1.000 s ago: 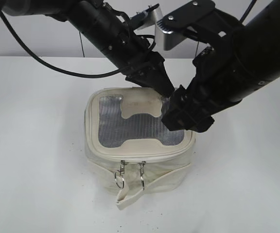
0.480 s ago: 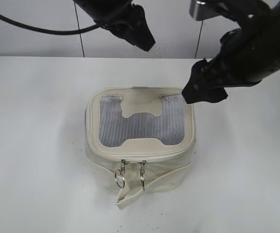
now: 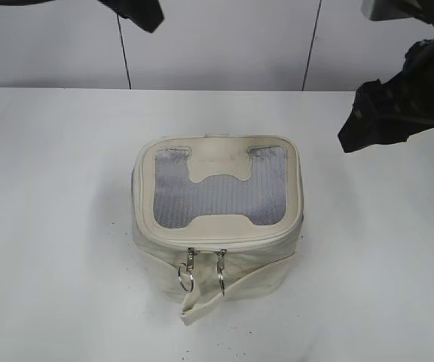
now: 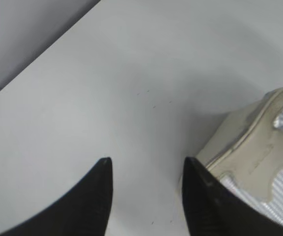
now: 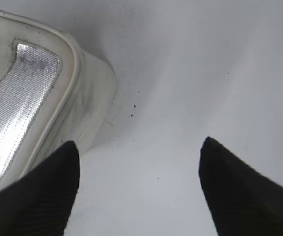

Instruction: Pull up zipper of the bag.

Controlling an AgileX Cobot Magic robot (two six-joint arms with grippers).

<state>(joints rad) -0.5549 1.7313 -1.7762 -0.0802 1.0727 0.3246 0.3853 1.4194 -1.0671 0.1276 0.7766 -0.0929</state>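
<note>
Left tool (image 4: pixel 144 194): fingers spread with a clear gap between the two black tips, nothing held; it hangs high over bare desk, just off the bag's far left corner. In the exterior view only a black piece of it shows at the top edge (image 3: pixel 138 11).
Right tool (image 5: pixel 139 184): fingers wide apart and empty, raised above the desk to the right of the bag; in the exterior view it is a black mass at the right edge (image 3: pixel 386 117), well apart from the bag.
Bag (image 3: pixel 217 219): small boxy cream-white soft bag sitting upright near the middle of the desk, touched by neither tool.
Top panel: rounded corners, with a grey mesh window (image 3: pixel 221 197) shaped like an H.
Zipper (image 3: pixel 224 240): thin cream line running round the rim of the top panel.
Ring pulls: two small silver rings, the left ring (image 3: pixel 186 277) and the right ring (image 3: pixel 221 276), hang side by side at the middle of the front face.
Strap (image 3: pixel 202 303): loose cream strip drooping from the front below the rings, its end resting on the desk.
Desk (image 3: pixel 59 226): white, with a few tiny dark specks.
</note>
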